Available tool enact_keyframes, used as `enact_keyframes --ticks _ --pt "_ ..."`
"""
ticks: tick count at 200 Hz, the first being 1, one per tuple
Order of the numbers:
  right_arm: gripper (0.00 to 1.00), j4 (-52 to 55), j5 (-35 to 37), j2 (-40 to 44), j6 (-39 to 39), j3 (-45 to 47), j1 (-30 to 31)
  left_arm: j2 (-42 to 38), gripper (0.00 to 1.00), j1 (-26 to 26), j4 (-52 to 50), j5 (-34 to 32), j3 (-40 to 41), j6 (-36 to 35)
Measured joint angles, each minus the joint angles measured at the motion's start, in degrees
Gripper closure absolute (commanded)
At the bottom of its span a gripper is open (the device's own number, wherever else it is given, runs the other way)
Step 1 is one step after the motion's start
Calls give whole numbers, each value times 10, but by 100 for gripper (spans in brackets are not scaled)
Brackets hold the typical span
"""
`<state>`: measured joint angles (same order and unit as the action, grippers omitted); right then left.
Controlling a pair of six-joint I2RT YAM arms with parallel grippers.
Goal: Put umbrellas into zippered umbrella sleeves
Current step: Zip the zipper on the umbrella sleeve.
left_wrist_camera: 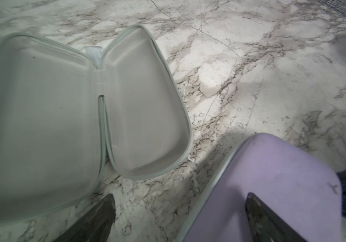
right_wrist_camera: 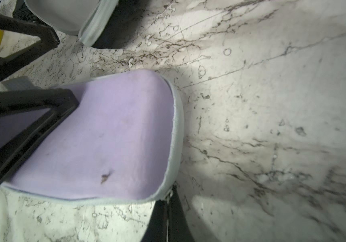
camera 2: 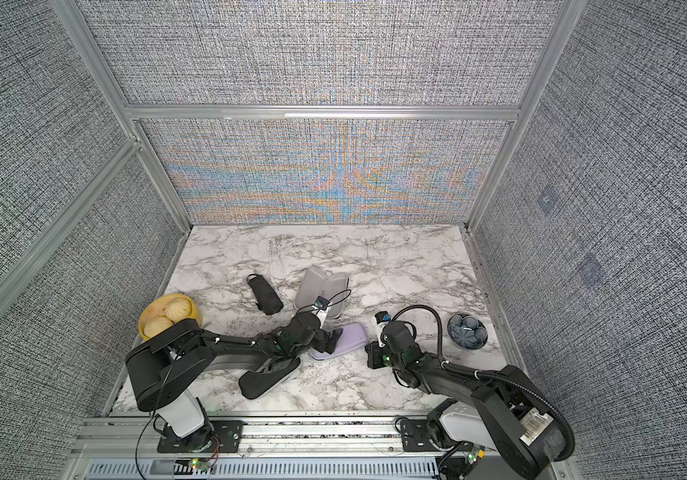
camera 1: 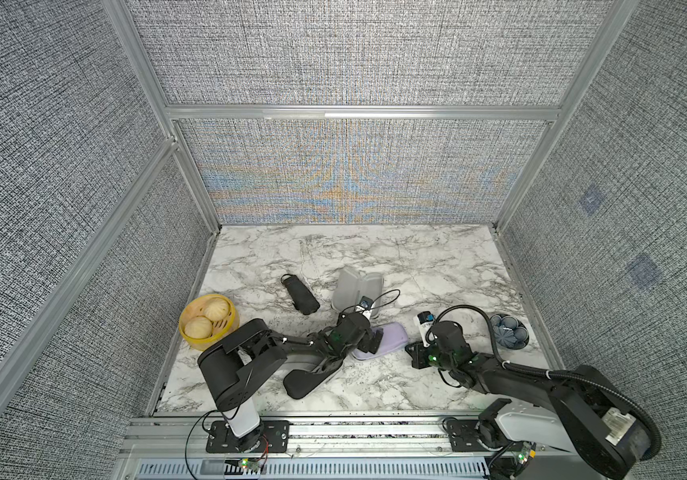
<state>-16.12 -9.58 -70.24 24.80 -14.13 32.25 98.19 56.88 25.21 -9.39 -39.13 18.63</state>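
Smooth, hard marble-patterned worktop point(camera 1: 437, 266), white with grey veins, carrying three sleeves and one loose umbrella.

The open sleeve point(left_wrist_camera: 42, 125), just ahead of the left pincer point(left_wrist_camera: 179, 196), lies spread like a clamshell. Its two shallow, round-ended halves have smooth light grey lining and a pale zip edge, and both are empty.

The lavender sleeve point(right_wrist_camera: 105, 136) is a rigid oblong with a matte, slightly scuffed skin. It sits partly under the left pincer with its halves together, so its contents are hidden.

A black sleeve point(camera 1: 306, 382) lies behind the left pincer, under that arm, and looks closed.

A black umbrella point(camera 1: 301, 295), a soft creased fabric bundle with a wrist loop, lies loose beyond the left pincer, near the open sleeve but apart from it.

The left pincer is spread wide and holds nothing; one finger hangs over the lavender lid. The right pincer point(right_wrist_camera: 169, 201) is closed tight at the lavender sleeve's zip end. Whether it pinches the zip pull cannot be told.

The lavender sleeve is probably packed and being zipped. The black umbrella still has to go into the open sleeve.
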Motion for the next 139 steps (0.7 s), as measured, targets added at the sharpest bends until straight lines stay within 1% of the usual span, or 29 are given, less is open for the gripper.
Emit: enact_keyframes --ticks 22,56,84,97,129,139 --pt "100 1 -3 4 0 2 7 5 6 2 9 49 2 9" --pt "100 2 14 19 6 12 34 27 7 10 44 75 7 22" --pt "100 11 38 28 11 12 52 50 11 16 45 82 -12 22" --pt "100 18 49 35 14 13 59 56 16 17 44 86 -19 21" --pt "100 44 82 66 16 22 88 59 24 20 31 95 -30 15" --pt "100 55 89 80 17 26 102 62 25 20 28 97 -33 14"
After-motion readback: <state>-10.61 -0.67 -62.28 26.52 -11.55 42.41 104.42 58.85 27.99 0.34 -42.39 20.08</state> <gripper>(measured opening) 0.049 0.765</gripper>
